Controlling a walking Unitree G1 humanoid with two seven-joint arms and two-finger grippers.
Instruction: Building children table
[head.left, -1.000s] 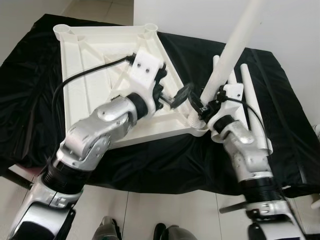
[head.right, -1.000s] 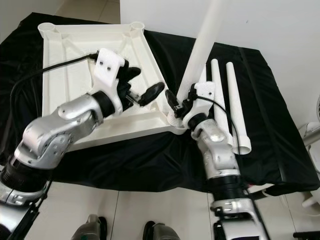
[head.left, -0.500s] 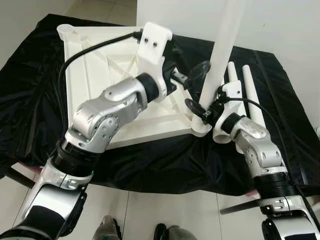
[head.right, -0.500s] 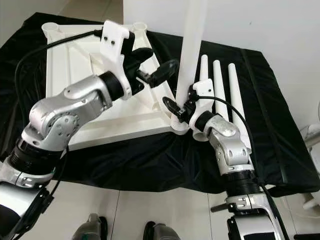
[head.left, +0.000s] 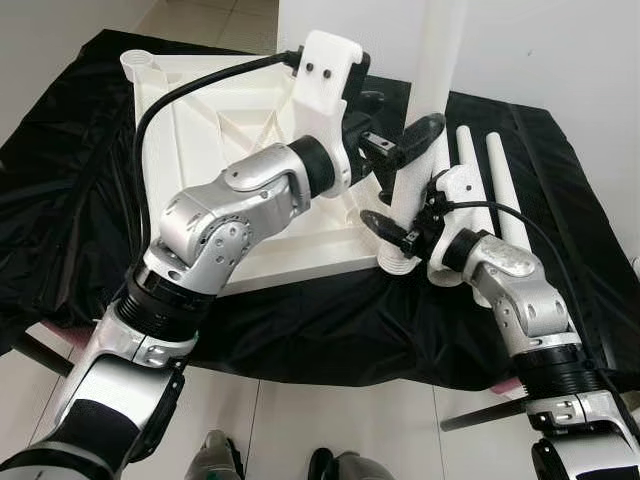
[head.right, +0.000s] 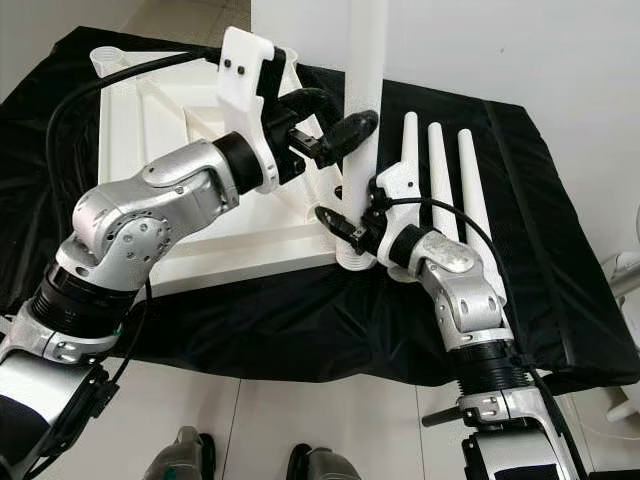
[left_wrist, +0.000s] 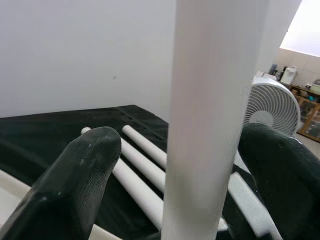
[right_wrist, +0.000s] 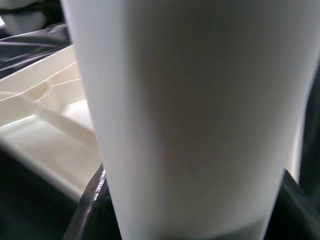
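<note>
Head views: white tabletop (head.left: 215, 130) lying underside-up on black cloth (head.left: 70, 200) w/ corner sockets facing up, so legs can drop in from above. Upright leg (head.right: 362, 90) standing in socket (head.right: 352, 258) at tabletop's near right corner. Right gripper (head.right: 345, 222) low on leg just above socket, fingers round the base, apparently to steady and seat it. Left gripper (head.right: 335, 125) higher up same leg, fingers spread either side of shaft w/ gaps showing; probably there to keep leg plumb while it seats. Three spare legs (head.right: 440, 190) lying side by side on cloth near its right edge, just right of the upright one, w/in easy reach for later corners. Other sockets at far corners not yet filled.

Left wrist view: leg (left_wrist: 210, 115) passing between two black fingers (left_wrist: 85, 170), daylight both sides, so pincer open round shaft, not clamped. Spare legs (left_wrist: 145, 165) on cloth beyond; fan (left_wrist: 267, 107) in background.

Right wrist view: leg base (right_wrist: 190, 115) hard against camera, dark finger (right_wrist: 92, 195) at its side; hold looks snug, closed on leg. Tabletop ribs (right_wrist: 45, 125) alongside.
</note>
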